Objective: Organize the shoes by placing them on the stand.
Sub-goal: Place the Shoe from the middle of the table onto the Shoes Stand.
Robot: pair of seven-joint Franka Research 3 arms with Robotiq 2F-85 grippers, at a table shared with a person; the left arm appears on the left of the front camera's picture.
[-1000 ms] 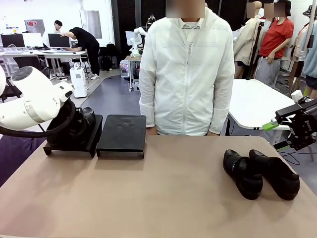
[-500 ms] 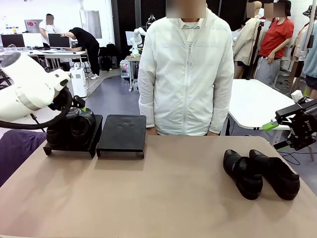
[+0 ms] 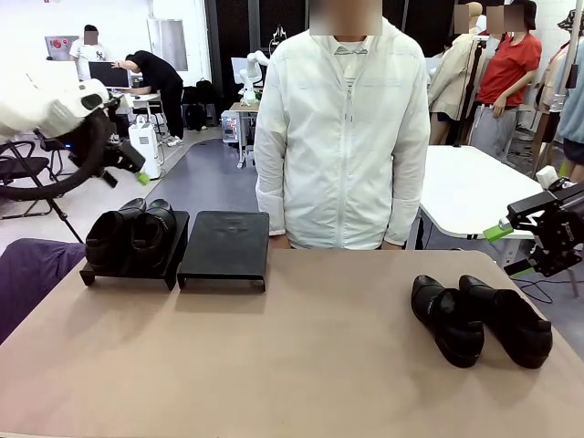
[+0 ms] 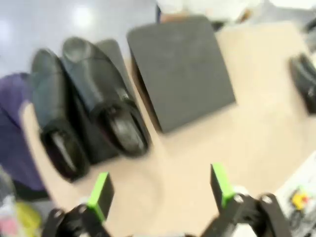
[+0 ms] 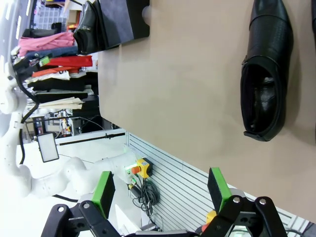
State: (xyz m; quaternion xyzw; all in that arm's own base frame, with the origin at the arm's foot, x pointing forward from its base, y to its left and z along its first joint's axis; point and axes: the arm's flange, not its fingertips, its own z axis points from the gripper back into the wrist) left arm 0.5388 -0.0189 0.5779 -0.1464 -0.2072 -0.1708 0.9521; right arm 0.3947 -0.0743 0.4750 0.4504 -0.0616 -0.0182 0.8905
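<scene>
Surface (image 3: 274, 347): left claw (image 4: 160, 190) has risen off the left tray (image 3: 128, 271), jaws apart; one pair of shoes (image 3: 132, 235) rests there. Right claw (image 5: 160, 187) apart, unmoved.

The left wrist view is blurred: the pair of shoes (image 4: 84, 103) loses some surface detail; a third shoe (image 4: 306, 84) is cut by the right edge; in the front view the left gripper (image 3: 135, 171) sits mostly behind its cable (image 3: 82, 160); the hands of the person (image 3: 342, 137) are hidden behind the far edge of the table (image 3: 365, 260).
</scene>
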